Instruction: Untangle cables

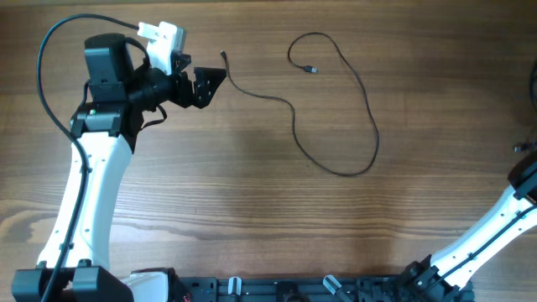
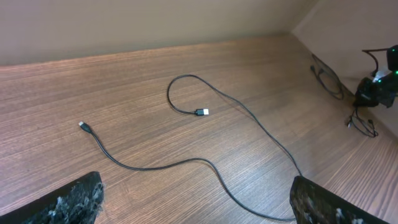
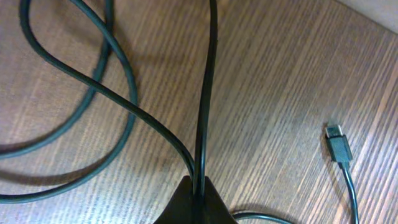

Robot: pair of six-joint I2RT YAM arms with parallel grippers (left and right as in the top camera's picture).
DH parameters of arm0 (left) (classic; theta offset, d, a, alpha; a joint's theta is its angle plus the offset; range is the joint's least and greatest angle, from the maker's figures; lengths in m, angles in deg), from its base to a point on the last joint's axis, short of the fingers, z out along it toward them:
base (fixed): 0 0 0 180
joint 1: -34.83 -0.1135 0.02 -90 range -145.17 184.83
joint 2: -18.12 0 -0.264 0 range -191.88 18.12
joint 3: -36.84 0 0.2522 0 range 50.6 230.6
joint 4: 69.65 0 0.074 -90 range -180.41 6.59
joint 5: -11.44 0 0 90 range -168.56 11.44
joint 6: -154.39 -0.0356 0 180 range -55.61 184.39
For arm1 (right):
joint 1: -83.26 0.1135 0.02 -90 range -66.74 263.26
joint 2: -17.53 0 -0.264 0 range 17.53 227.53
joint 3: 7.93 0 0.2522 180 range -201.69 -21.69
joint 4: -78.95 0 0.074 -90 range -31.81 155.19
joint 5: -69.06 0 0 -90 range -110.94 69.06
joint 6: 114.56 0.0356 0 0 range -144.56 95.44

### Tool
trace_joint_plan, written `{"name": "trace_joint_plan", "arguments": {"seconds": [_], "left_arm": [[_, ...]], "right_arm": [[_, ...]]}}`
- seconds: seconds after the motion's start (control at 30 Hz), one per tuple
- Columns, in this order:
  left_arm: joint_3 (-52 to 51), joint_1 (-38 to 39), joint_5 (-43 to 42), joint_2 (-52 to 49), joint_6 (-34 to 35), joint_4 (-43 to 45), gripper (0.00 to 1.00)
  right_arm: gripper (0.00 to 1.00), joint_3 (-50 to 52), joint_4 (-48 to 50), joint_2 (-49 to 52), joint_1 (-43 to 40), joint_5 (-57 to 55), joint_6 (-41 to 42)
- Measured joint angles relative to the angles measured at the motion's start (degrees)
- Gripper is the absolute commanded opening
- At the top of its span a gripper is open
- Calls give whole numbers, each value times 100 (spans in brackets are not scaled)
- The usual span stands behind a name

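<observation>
Wide wooden bench (image 1: 252, 218) under me, grain running side to side, and both of my arms are reaching out over it: my white left arm (image 1: 92, 184) up the left side, my right arm (image 1: 495, 222) coming in from the bottom right corner and leaving the overhead view at the right edge. My left claw (image 1: 210, 86) is spread wide with nothing between the fingers (image 2: 68, 202), which frame the bottom corners of the wrist view. It sits just beside one end of the long cable (image 1: 369, 126), not touching it. That cable lies flat in the middle of the bench: a wavy run from the claw's side, then one big open loop that curls back in on itself. My right claw (image 3: 193, 202) is pressed together and clamped on a strand of the second cable (image 3: 208, 93) at the far right. That strand runs straight away from the tips while more of the cord sweeps round in loops to the left. Small stuff now: the end plug (image 2: 84, 126) near my left claw, the pale-tipped plug (image 2: 201, 112) inside the big loop, and a third plug (image 3: 336, 142) lying apart, right of my shut claw.
</observation>
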Motion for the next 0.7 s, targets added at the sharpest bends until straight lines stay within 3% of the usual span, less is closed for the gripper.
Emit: {"name": "trace_joint_plan", "arguments": {"seconds": [0.1, 0.13, 0.17, 0.23, 0.5, 0.7], "left_arm": [[0, 0, 20, 15, 2, 0, 98], [0, 0, 22, 17, 2, 0, 98], [0, 0, 20, 20, 2, 0, 98], [0, 0, 22, 20, 2, 0, 98], [0, 0, 37, 20, 2, -2, 98], [0, 0, 37, 20, 0, -2, 100]], "right_arm": [[5, 0, -50, 0, 0, -50, 0], [12, 0, -101, 0, -2, -50, 0], [33, 0, -122, 0, 0, -50, 0], [99, 0, -170, 0, 0, -44, 68], [99, -483, -822, -114, 0, 323, 374], [99, -584, -1401, -1054, 0, 262, 778]]}}
